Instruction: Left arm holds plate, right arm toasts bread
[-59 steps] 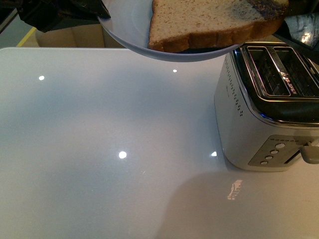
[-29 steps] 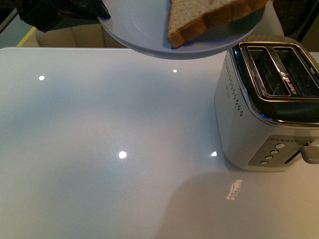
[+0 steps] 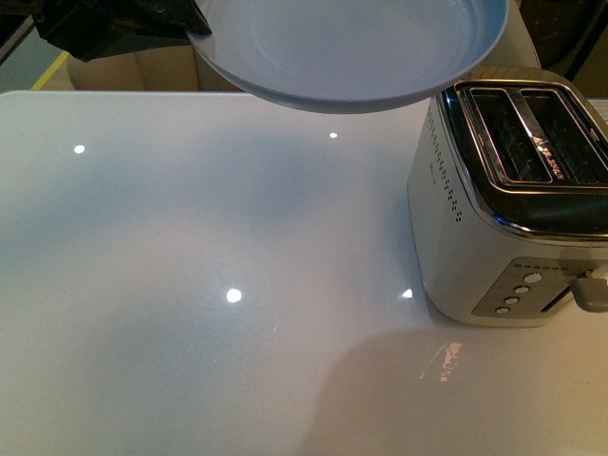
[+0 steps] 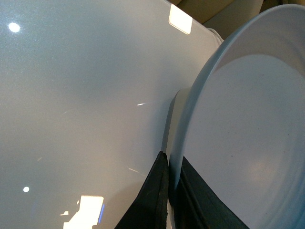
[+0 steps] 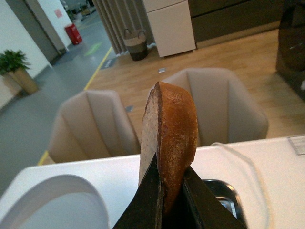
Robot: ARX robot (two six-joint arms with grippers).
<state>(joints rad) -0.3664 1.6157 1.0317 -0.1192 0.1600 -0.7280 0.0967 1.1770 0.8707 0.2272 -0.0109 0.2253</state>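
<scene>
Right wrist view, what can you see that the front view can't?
Only the right wrist view shows the brown speckled bread slice, pinched edge-on in the right black claw, with beige chairs behind. Only the front view shows the front buttons of the silver toaster and the left dark claw gripping the round pale blue plate. Both show that plate, bare, the white table and the toaster's top.

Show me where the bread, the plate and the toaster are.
bread (image 5: 174,138), right wrist view, on its golden crust edge.
plate (image 3: 351,47), front view, on its bare inner surface.
toaster (image 3: 456,237), front view, on its white side wall.
</scene>
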